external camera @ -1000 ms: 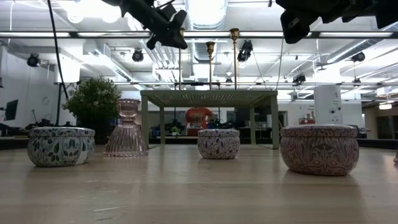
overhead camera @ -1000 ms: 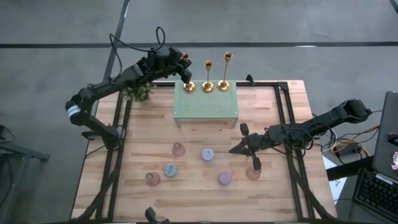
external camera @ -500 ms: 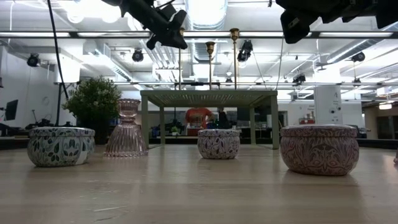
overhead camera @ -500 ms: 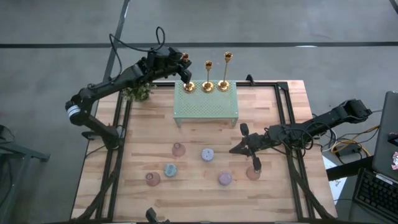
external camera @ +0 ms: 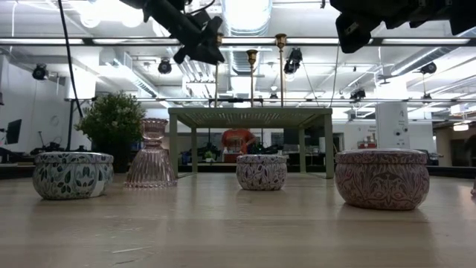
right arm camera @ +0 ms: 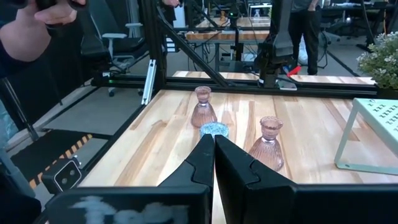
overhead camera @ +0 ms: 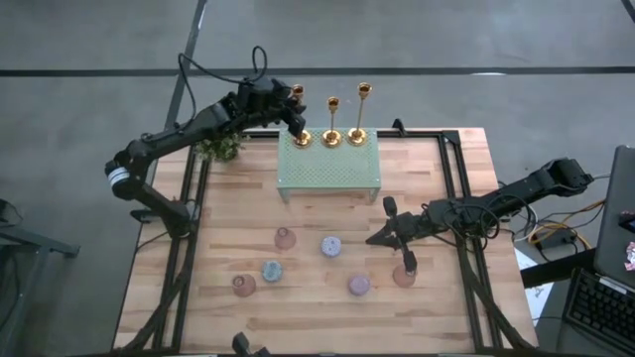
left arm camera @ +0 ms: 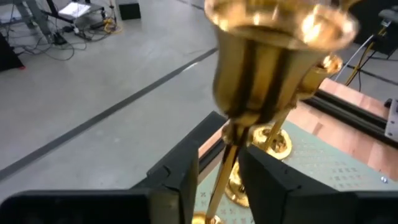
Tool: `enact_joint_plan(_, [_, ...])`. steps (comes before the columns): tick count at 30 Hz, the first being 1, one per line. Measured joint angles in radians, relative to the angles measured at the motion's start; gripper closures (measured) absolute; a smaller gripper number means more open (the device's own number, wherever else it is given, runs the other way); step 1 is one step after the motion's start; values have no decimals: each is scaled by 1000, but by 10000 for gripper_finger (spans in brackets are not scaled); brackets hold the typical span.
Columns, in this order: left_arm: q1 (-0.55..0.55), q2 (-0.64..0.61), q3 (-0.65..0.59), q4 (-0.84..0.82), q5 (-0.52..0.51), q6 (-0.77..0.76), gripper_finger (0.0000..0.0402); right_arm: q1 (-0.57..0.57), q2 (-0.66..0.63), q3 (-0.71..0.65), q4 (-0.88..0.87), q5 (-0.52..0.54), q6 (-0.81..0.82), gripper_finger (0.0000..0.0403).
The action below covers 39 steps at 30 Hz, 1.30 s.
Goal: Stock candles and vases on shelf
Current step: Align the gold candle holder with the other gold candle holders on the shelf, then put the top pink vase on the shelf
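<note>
The mint-green shelf (overhead camera: 328,169) stands at the table's far middle with three gold candlesticks along its far edge. My left gripper (left arm camera: 219,169) is open at the leftmost candlestick (overhead camera: 301,129), one finger on each side of its thin stem (left arm camera: 227,163), just under the cup. Three round candles (overhead camera: 330,245) (overhead camera: 271,270) (overhead camera: 358,285) and three pink vases (overhead camera: 285,238) (overhead camera: 243,286) (overhead camera: 404,276) stand on the wood nearer the front. My right gripper (overhead camera: 380,238) hovers shut above the table, right of the candles, holding nothing.
A leafy potted plant (overhead camera: 220,149) stands at the far left corner beside the shelf. A black frame rail (overhead camera: 451,188) runs along the table's right side. In the right wrist view, people and office chairs show beyond the table's left edge.
My left gripper has opened a little around the leftmost candlestick's stem and let it go. The candlestick stays upright on the shelf.
</note>
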Motion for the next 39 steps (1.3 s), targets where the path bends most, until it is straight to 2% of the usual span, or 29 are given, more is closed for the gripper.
enact_joint_plan(8, [0, -8, 1, -30, 55, 2, 235, 0, 0, -3, 0, 0, 0, 394])
enact_joint_plan(13, [-2, -8, 1, -55, 102, 4, 223, 0, 0, -3, 0, 0, 0, 394])
enact_joint_plan(23, [-3, -36, 2, -187, 105, 80, 204, 0, 0, -3, 0, 0, 4, 394])
enact_joint_plan(34, [-33, -145, -51, -288, 106, 86, 206, 0, 0, -3, -1, 0, 7, 394])
enact_joint_plan(39, [-62, -222, -128, -282, 107, 82, 247, 0, 0, -3, -1, 0, 12, 394])
